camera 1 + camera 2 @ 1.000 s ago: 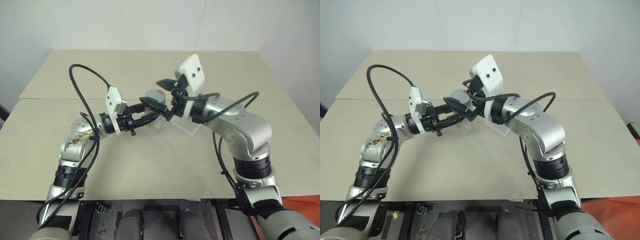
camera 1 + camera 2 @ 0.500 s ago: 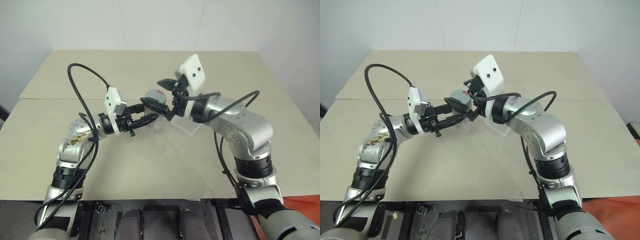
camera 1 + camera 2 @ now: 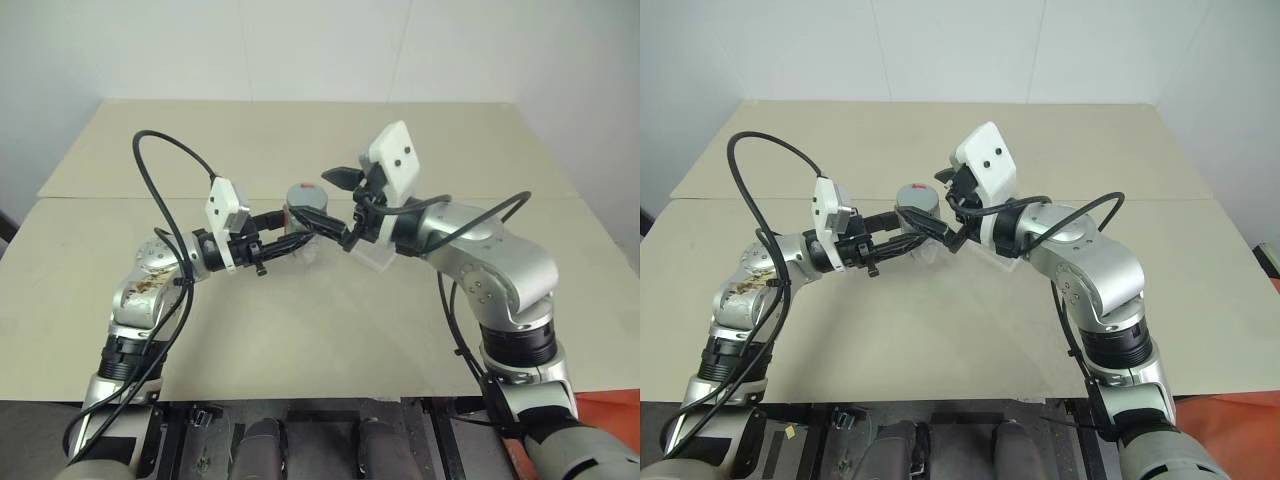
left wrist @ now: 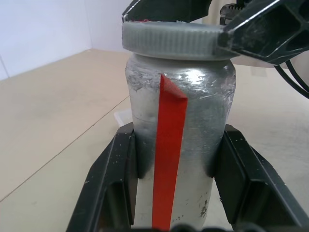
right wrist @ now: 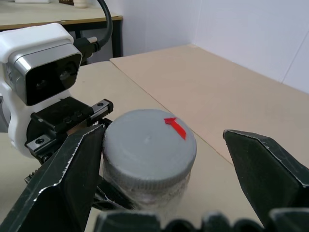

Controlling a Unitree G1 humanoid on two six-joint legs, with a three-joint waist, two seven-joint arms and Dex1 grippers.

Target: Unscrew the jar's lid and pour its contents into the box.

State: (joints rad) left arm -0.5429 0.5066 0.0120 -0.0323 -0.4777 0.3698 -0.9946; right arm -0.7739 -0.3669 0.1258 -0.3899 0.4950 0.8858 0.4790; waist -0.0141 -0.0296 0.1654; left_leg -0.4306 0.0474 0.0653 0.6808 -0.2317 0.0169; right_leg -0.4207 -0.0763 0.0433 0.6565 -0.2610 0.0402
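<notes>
The silvery jar (image 4: 193, 111) with a red label strip stands upright above the table, and my left gripper (image 3: 298, 228) is shut on its body, one black finger (image 4: 112, 183) on each side. Its grey lid (image 5: 149, 145) with a small red mark sits on top. My right gripper (image 3: 328, 200) is open and level with the lid. One of its fingers (image 5: 67, 174) is close against the lid's side, while the other (image 5: 263, 164) stands well apart. The contents are hidden inside the jar. The clear box (image 3: 375, 258) lies on the table under my right wrist.
The beige table (image 3: 300, 330) spreads wide around both arms, with a seam running across it behind the jar. A black cable (image 3: 160, 165) loops up from my left arm. Another cable (image 3: 445, 300) hangs beside my right forearm.
My right arm has eased slightly to the right. The jar stays held in place, and neither gripper has changed its opening.
</notes>
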